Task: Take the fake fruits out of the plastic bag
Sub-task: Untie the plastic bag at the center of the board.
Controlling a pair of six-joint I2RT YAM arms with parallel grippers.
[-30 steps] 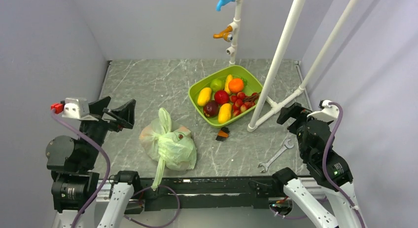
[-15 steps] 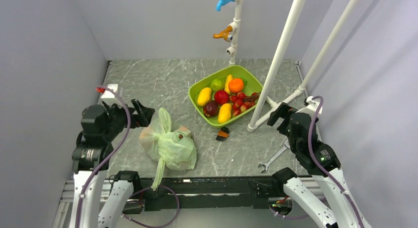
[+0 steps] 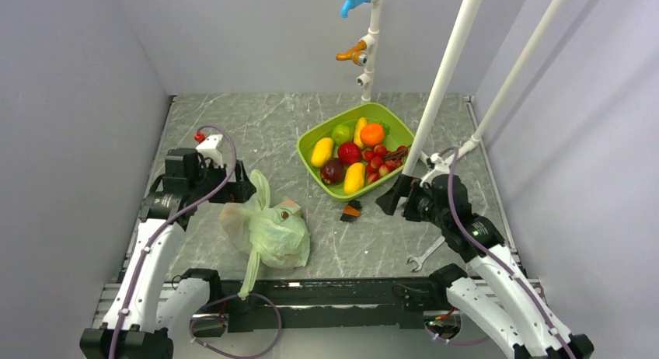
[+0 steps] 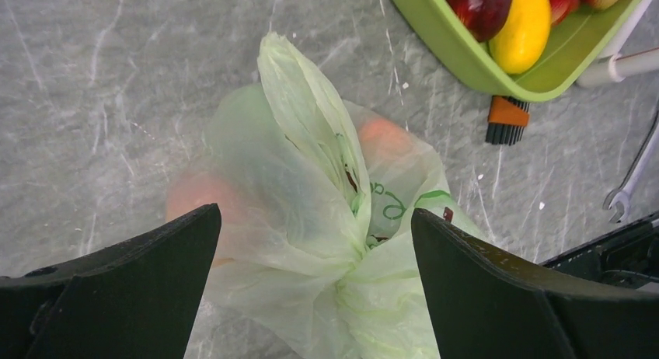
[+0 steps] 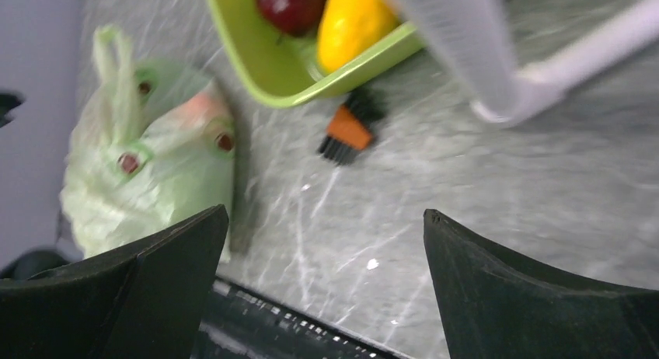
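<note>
Grey marbled table (image 3: 233,134) in a plain-walled cell, seen from above and from both wrists. Within the last second both arms have swung forward out of their folded poses.

The left claw (image 4: 315,215) now hangs directly over the bag (image 3: 264,231), its fingers spread wide apart and holding nothing. Its wrist view frames the gathered neck of the bag between the two fingertips. The right claw (image 5: 325,213), also wide open and empty, has come in from the right edge to a spot above bare table near the small orange brush (image 3: 350,211), well apart from the bag.

The bag lies near the front edge, left of the green tray (image 3: 309,171). One handle loop stands up and the other trails toward the arm bases, and the neck looks tied or twisted shut. The fruits (image 4: 381,137) show only as peach-orange blurs through the thin film, and none is out yet. A wrench (image 3: 426,254) lies at the right.

Judgement: the approach is under way and nothing has been grasped. The left claw is placed to take the neck or a handle, and the bag probably must be opened before any fruit can be reached.
</note>
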